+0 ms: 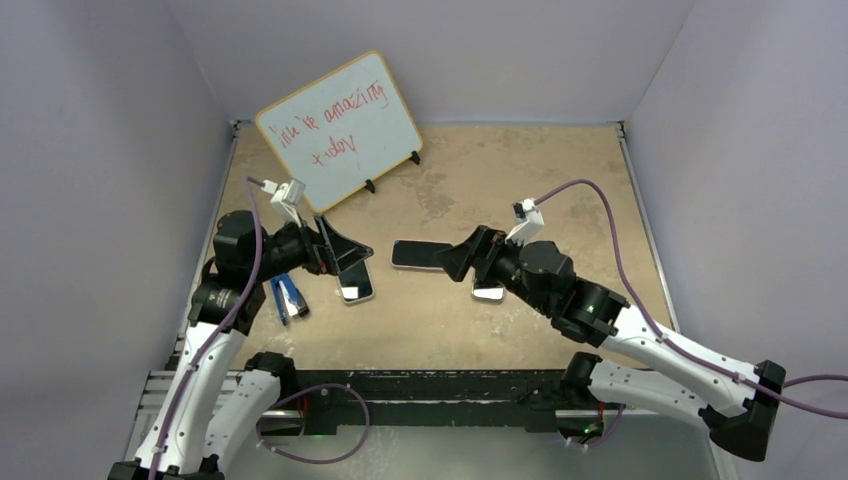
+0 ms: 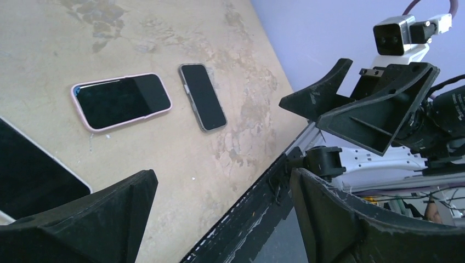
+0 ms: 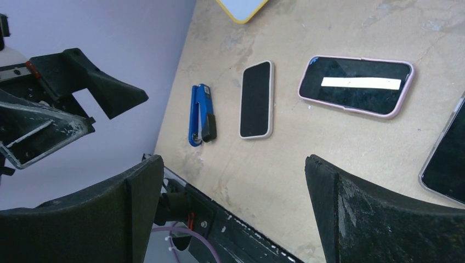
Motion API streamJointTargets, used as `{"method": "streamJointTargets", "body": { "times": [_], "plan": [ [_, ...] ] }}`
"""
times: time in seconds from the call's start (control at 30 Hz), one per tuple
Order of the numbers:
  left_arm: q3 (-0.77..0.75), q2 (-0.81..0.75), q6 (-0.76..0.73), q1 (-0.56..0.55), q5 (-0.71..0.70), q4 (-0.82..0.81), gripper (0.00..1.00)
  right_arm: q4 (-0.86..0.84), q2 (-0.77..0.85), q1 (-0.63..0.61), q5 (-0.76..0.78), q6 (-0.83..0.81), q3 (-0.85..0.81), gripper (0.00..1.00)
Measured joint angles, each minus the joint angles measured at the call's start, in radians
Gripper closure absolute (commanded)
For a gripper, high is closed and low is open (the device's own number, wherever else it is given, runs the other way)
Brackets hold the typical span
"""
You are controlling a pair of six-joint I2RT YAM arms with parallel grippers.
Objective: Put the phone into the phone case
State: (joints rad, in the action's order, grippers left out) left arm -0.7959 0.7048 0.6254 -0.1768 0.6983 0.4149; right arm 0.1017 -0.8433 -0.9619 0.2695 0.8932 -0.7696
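Glossy black glass gleams on the slim pink-cased phone [image 3: 356,86], lying on a matt, mottled tan tabletop [image 3: 307,131].

the phone [image 3: 356,86] lies flat, dark screen up, already seated inside the pink phone case [image 3: 410,82], near the table's middle, lengthwise left to right.

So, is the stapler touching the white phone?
Apart. The right wrist view shows a plain gap between the stapler and the white phone, which lie side by side.
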Motion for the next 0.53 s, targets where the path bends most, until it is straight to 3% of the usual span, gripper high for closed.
{"method": "streamJointTargets", "body": {
  "times": [0.53],
  "plan": [
    [0.000, -0.023, 0.010, 0.000, 0.040, -0.060, 0.05, -0.002, 0.028, 0.000, -0.037, -0.004, 0.013, 0.01]
  ]
}}
